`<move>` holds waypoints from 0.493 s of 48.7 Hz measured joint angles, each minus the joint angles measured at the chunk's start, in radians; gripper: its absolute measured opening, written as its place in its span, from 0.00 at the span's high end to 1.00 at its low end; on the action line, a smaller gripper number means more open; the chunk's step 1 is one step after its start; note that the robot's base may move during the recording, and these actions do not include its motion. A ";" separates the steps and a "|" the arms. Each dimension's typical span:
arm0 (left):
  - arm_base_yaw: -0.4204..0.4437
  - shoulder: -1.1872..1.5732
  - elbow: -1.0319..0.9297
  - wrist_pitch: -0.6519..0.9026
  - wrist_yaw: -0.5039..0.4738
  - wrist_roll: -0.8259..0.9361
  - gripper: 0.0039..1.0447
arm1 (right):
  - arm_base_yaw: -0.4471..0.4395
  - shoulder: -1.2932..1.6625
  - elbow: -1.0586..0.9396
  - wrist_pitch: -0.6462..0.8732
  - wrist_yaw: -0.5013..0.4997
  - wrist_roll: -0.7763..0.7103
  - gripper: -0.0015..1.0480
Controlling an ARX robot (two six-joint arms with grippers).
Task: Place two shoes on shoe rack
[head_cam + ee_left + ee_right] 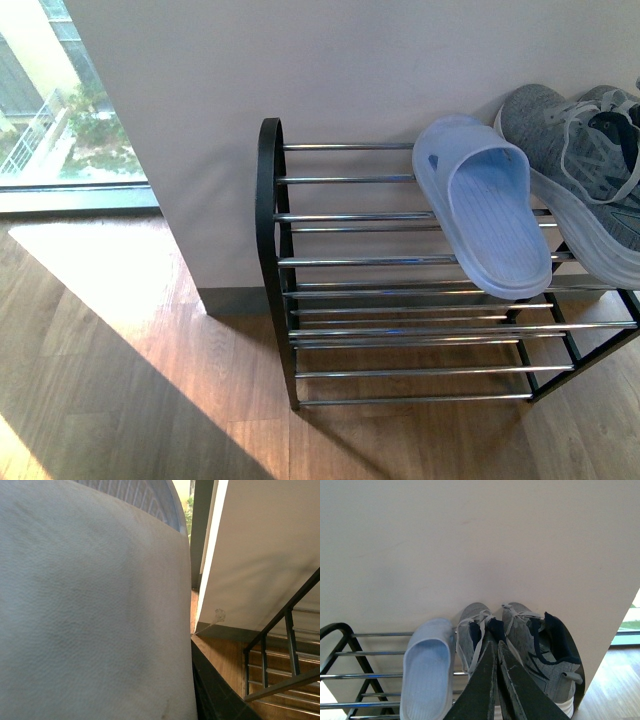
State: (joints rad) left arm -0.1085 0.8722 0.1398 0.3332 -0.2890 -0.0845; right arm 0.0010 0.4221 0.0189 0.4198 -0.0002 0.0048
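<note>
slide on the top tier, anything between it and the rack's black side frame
Nothing: in the front view only bare chrome bars run between the pale blue slide and the black side frame.

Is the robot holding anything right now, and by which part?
Right gripper looks shut on nothing. A pale slide-like surface fills the left wrist view; the grip itself is hidden.

Glossy chrome bars [345,180] and matt black metal side frame [268,190] on shoe rack. Smooth, ridged pale blue rubber slide [485,200]. Grey knit cloth sneakers [590,160]. Wood-grain floor [120,380], faint sheen. Matt painted wall [300,60].
</note>
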 joint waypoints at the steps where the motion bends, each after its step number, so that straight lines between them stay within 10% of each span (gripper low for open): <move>1: 0.000 0.000 0.000 0.000 0.000 0.000 0.98 | 0.000 -0.014 0.000 -0.014 0.000 0.000 0.98; 24: 0.000 0.000 0.000 0.000 0.000 0.000 0.98 | 0.000 -0.204 0.000 -0.201 0.000 0.000 0.98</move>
State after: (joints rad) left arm -0.1085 0.8722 0.1398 0.3332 -0.2890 -0.0845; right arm 0.0010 0.2180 0.0185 0.2192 -0.0002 0.0048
